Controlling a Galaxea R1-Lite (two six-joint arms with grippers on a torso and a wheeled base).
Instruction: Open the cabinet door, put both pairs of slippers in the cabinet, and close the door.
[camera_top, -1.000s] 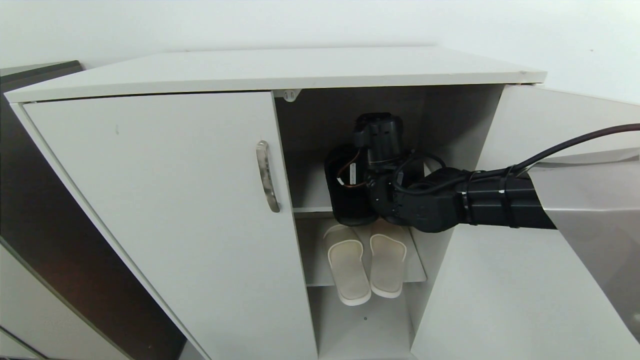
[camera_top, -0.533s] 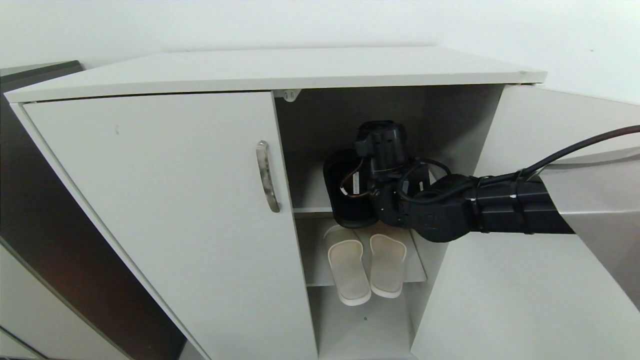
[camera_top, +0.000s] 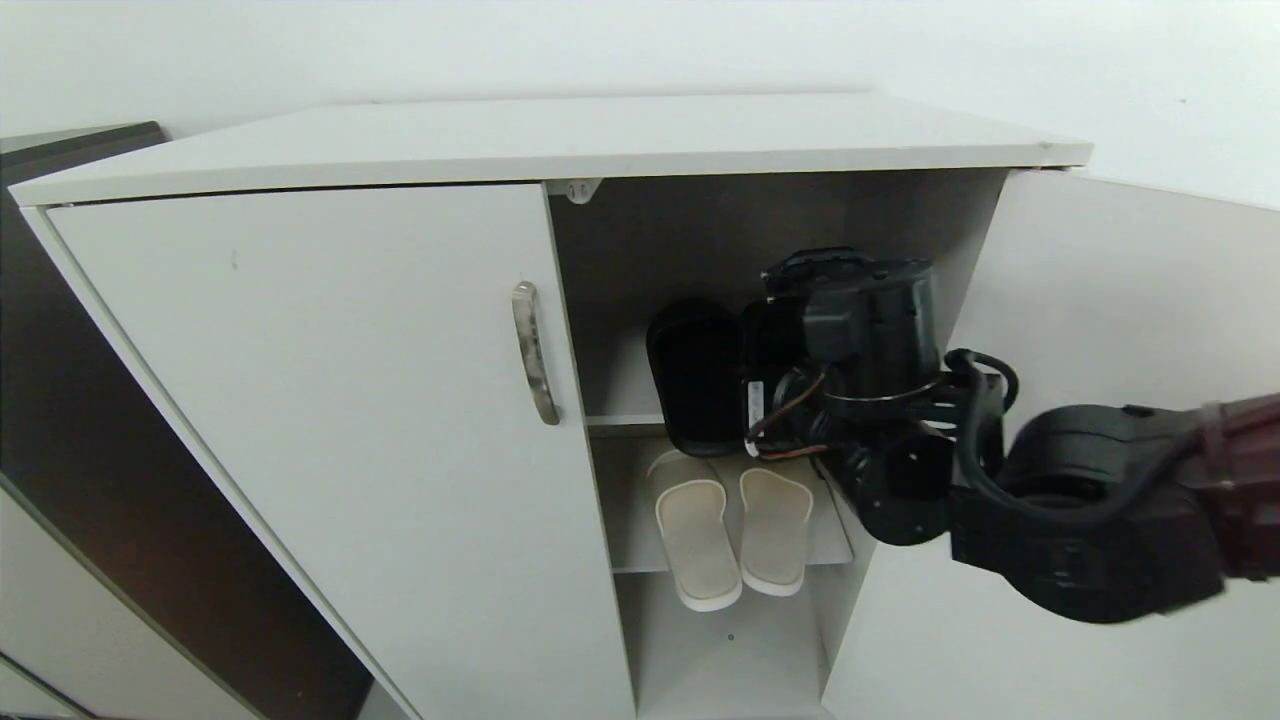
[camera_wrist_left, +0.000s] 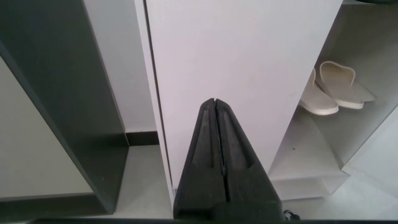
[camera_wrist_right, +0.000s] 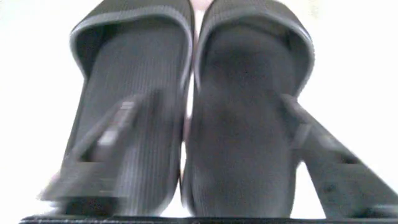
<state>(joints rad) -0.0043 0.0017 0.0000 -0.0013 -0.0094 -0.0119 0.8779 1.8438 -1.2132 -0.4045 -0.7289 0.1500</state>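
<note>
Head view: the right arm (camera_top: 1080, 520) was backing out of the cabinet (camera_top: 560, 140), leaving the black slippers (camera_top: 695, 375) on its upper shelf (camera_top: 615, 390), with the white slippers (camera_top: 730, 525) below.
Left wrist view: the left claw (camera_wrist_left: 214, 109) sat clenched outside the cabinet.
Right wrist view: the right claw (camera_wrist_right: 205, 106) was released, so only closing the door remained.

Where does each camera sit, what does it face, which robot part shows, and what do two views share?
Head: atop the robot, facing down at the cabinet; right arm shows.
Left wrist: on that wrist, facing the left door; left pincer shows, shut.
Right wrist: on that wrist, facing black slippers; right pincer shows, open.
Shared: head and left wrist show white slippers.
</note>
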